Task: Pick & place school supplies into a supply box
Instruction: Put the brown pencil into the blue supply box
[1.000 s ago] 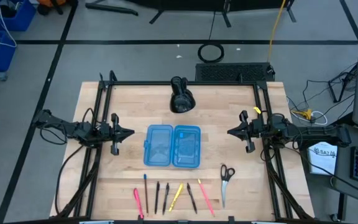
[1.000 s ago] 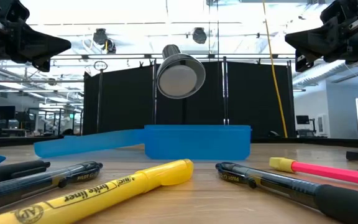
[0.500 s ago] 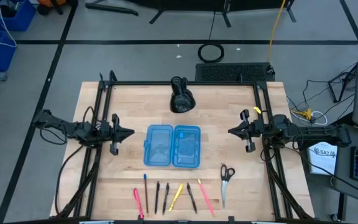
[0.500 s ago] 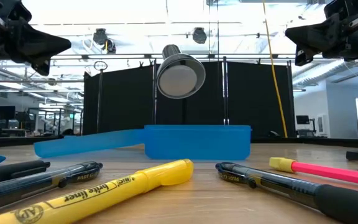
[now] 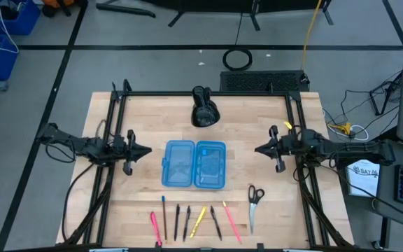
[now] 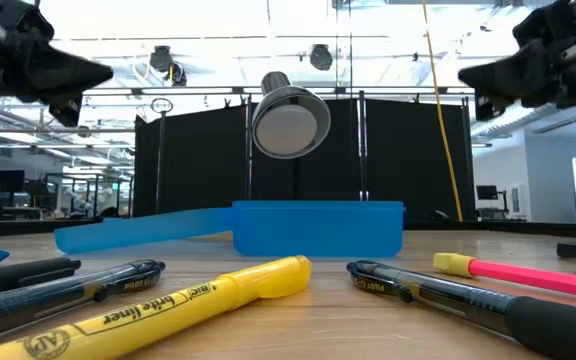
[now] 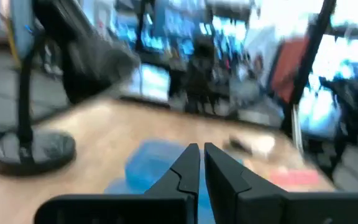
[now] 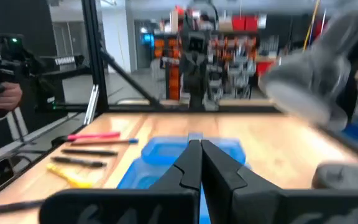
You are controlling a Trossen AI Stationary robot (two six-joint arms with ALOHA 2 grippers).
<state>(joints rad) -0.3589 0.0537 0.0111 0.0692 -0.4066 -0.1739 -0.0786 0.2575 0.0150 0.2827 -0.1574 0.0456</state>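
Blue supply box (image 5: 194,164) unmoved; right gripper (image 5: 259,149) has crept downward.

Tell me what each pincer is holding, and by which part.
Nothing is held. The left pincer and right pincer hang shut and empty on either side of the translucent light-blue plastic pencil case.

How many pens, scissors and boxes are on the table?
Pens and pencils: 7, in a row starting with the pink pen
Scissors: 1
Light-blue supply box: 1, open
Total: 9
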